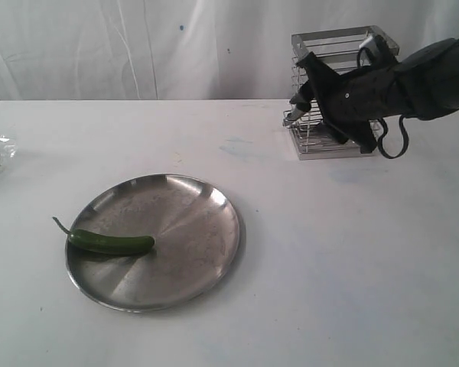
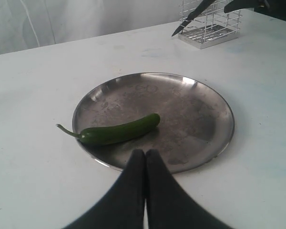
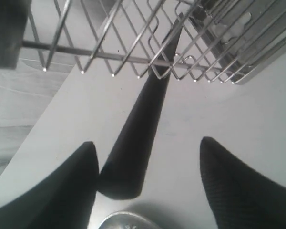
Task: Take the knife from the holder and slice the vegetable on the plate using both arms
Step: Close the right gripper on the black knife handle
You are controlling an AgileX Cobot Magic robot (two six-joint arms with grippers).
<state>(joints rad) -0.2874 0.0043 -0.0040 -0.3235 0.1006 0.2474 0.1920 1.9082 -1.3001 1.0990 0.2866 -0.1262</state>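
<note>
The steel plate sits at the exterior view's lower left, the wire holder at upper right. The right gripper is spread wide at the holder, the black knife jutting through the wires between its fingers, ungripped. The left gripper, clenched and empty, hovers by the plate's rim. The green chili pepper lies on the plate's left part.

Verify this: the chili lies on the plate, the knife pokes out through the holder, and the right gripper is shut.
Not quite: the right gripper is open, its fingers spread either side of the knife, as the right wrist view shows. The rest stands: chili on the plate, knife poking through the holder.
</note>
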